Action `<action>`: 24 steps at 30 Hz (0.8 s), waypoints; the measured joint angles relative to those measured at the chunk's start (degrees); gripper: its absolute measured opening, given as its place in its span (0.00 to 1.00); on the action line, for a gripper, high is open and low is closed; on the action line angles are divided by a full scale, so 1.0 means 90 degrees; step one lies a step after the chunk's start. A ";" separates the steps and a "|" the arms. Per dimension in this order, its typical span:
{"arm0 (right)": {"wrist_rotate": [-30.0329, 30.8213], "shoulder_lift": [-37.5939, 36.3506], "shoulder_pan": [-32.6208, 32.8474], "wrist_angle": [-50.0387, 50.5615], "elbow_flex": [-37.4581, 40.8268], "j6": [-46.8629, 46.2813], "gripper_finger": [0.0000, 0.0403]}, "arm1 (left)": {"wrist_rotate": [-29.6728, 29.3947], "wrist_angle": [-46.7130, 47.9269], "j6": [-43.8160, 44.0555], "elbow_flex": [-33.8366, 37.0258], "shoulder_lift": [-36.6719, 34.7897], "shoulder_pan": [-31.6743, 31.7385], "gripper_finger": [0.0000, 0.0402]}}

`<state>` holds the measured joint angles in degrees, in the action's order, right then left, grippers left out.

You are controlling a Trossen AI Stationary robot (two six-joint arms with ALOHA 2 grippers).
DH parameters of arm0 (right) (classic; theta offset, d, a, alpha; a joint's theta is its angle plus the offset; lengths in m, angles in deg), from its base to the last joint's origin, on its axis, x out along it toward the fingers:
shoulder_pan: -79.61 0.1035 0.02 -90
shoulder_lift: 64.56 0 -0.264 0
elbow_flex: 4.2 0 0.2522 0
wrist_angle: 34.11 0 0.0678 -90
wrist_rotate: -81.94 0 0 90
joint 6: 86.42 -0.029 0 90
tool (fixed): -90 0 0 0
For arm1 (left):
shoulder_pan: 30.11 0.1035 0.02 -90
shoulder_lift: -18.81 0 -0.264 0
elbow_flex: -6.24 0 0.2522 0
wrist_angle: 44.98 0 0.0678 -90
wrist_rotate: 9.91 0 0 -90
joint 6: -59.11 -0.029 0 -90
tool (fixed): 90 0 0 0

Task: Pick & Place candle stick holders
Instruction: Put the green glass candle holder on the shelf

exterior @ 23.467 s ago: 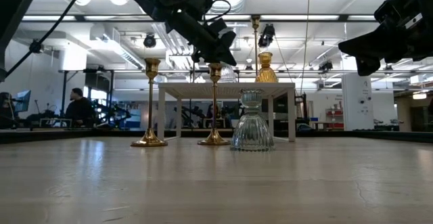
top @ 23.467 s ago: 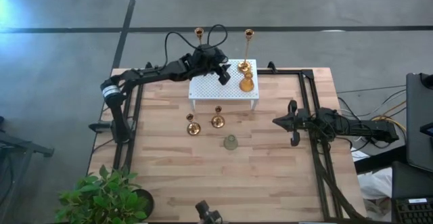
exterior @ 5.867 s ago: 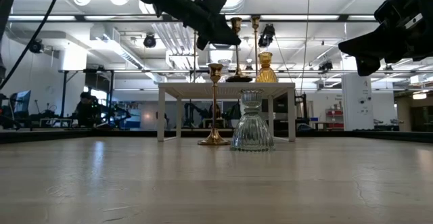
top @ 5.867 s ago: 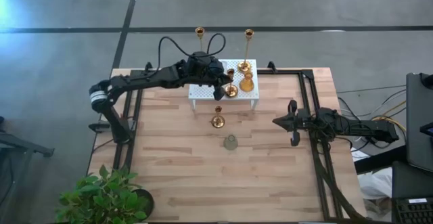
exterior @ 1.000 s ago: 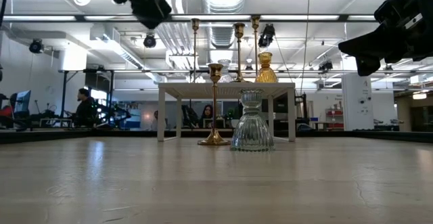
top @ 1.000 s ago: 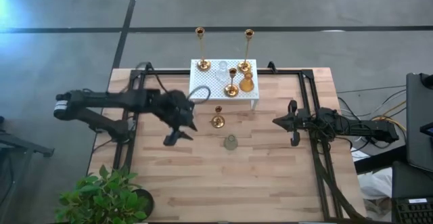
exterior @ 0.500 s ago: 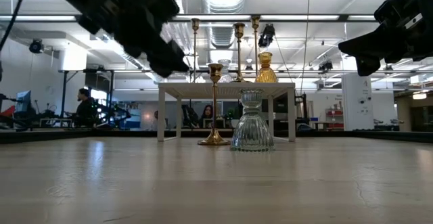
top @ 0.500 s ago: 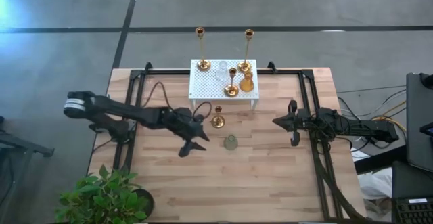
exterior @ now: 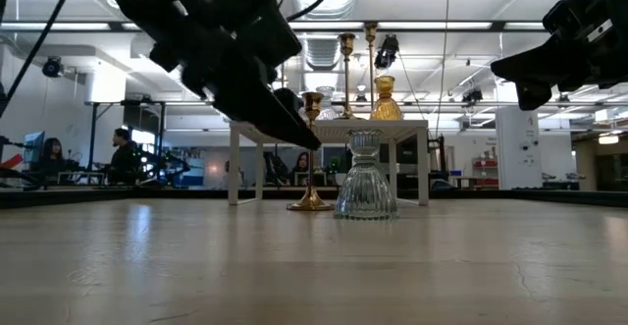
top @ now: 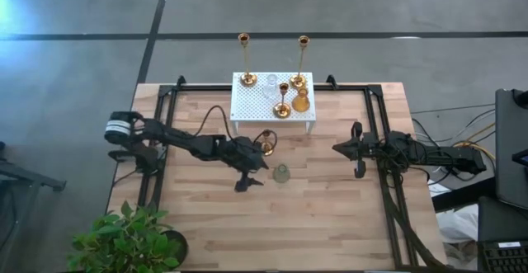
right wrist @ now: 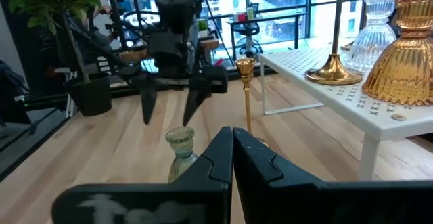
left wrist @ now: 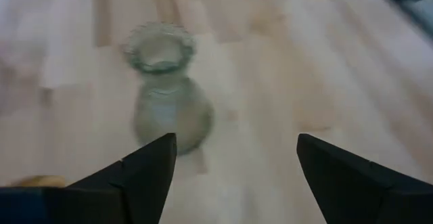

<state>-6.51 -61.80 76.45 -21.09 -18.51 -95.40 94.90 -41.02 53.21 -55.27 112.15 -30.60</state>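
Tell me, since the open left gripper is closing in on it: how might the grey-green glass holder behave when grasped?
The grey-green glass holder has a narrow neck over a wide bulbous base, so it probably resists tipping. Its ribbed glass looks smooth, so the left gripper may slip unless it closes at the neck. Being glass, it is likely fragile and fairly heavy for its size.

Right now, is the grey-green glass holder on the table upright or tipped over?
Upright. The grey-green glass holder stands on its wide base, neck up; the left wrist view shows its round mouth facing up, untouched by the fingers.

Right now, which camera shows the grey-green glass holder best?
The low view: the grey-green glass holder stands whole and side-on. The left wrist view shows it blurred, the high view tiny, and the right wrist view partly hidden behind that arm's own fingers.
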 joint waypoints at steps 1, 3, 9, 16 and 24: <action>0.0001 -0.0002 0.0000 -0.0002 0.0000 0.0000 0.02 | -0.0179 -0.0023 -0.0136 -0.0033 0.0056 0.0000 0.78; -0.0003 -0.0002 0.0002 0.0000 0.0002 0.0000 0.02 | -0.0502 -0.0031 -0.0269 -0.0085 0.0149 0.0009 0.78; -0.0003 -0.0002 0.0002 -0.0001 0.0001 0.0000 0.02 | -0.0973 -0.0573 -0.0296 -0.0120 0.0400 0.0073 0.78; -0.0002 0.0000 0.0002 0.0000 0.0002 0.0000 0.02 | -0.0998 -0.1089 -0.0070 -0.0170 0.0817 0.0095 0.78; -0.0001 -0.0002 0.0002 0.0001 0.0002 0.0000 0.02 | -0.0967 -0.1356 0.0067 -0.0639 0.1357 0.0087 0.78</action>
<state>-6.52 -61.82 76.48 -21.08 -18.49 -95.40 86.20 -53.23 53.82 -61.02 124.36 -29.82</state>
